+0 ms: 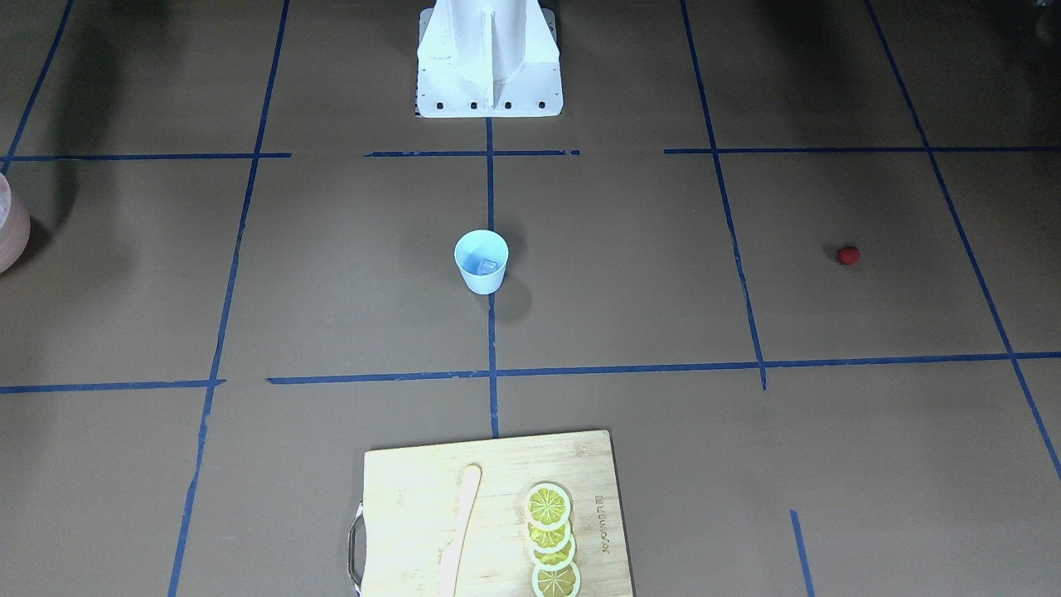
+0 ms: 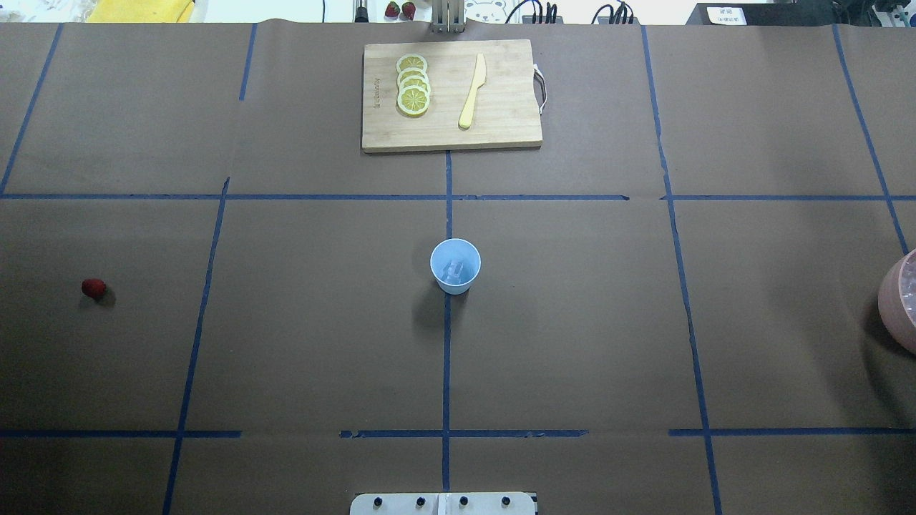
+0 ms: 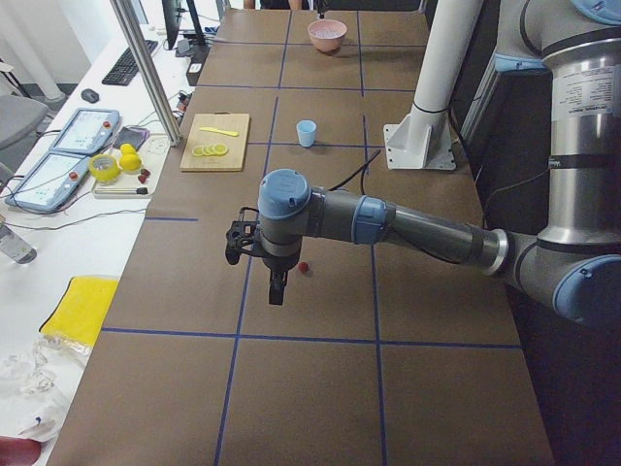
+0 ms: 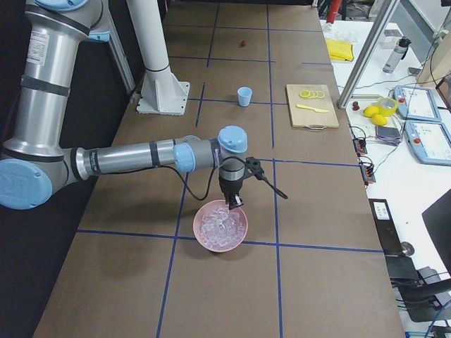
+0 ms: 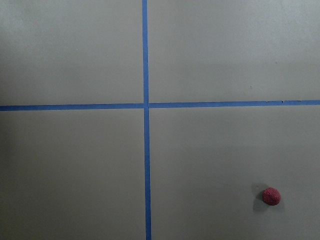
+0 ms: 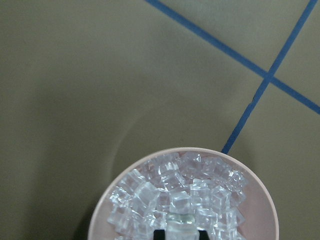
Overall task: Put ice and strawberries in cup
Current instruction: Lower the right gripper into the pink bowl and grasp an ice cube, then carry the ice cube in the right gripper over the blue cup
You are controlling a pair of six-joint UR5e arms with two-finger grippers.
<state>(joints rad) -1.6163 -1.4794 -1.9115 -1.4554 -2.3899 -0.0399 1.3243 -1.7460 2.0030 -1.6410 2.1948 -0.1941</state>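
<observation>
Leftmost is the strawberry (image 2: 94, 288), sitting alone on the table, well apart from the cup. The left gripper (image 3: 277, 296) hangs fingers-down near it. I can't tell if its fingers are apart or together, since only the side view catches it. Its wrist cam has the berry down in the lower right corner, so it doesn't look lined up. If it drops from there I'd expect a finger to clip the berry, and something that round will just roll off.

Middle: the cup (image 2: 455, 266), upright on the centre tape line, with what looks like a bit of ice (image 2: 454, 271) already in the bottom. It looks light and tippy, so a low approach from either arm could knock it over and dump that out. Both arms heading in at once could also collide.

Right: the bowl (image 6: 257, 212), heaped with more ice. The right gripper (image 6: 180, 234) is over it, and its fingers look pinched on one cube (image 6: 181, 224). It's slick and small, and it's a long carry to the cup. My guess is that's the likeliest fail: the cube squirts out mid-trip, or a weak grip lets it twist loose.
</observation>
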